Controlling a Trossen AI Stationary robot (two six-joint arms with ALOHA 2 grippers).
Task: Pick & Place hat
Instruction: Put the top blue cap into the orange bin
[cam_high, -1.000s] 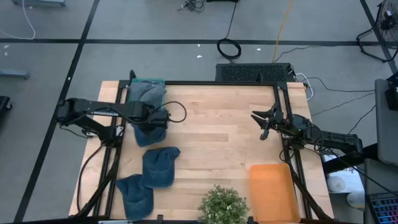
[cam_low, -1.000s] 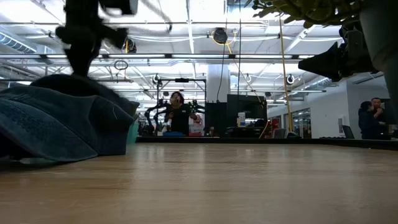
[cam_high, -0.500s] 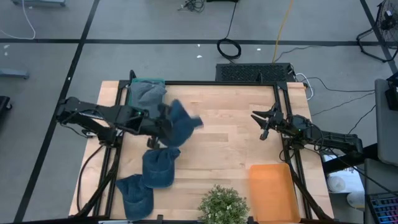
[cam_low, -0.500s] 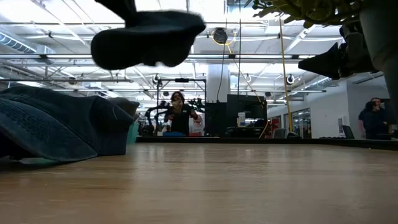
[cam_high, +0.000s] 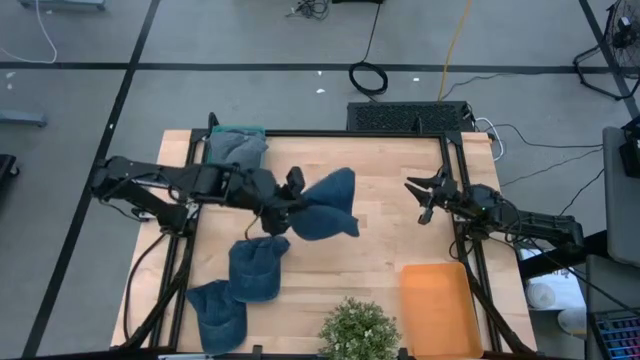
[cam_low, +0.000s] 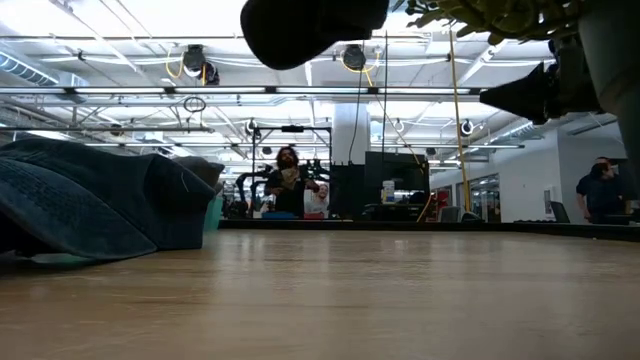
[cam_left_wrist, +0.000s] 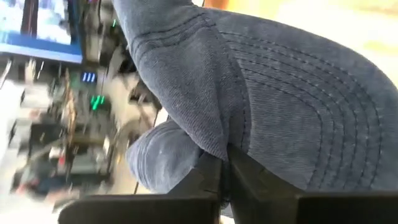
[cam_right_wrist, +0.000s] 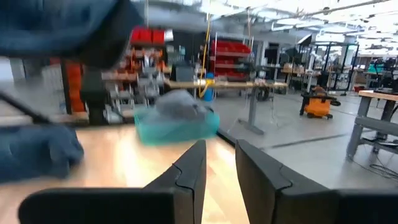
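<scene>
Blue denim hat (cam_high: 325, 205), orange tray (cam_high: 438, 308), teal bin (cam_high: 236, 132).

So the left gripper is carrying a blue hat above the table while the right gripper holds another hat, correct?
Not quite. The right gripper holds nothing; the high view shows it bare over the table. The left gripper does carry the blue hat.

A blue denim hat (cam_high: 325, 205) hangs in the air above the middle of the table, crumpled, its stitched brim (cam_left_wrist: 311, 124) showing rows of seams. Two more blue hats (cam_high: 257, 266) lie flat near the table's front left.
</scene>
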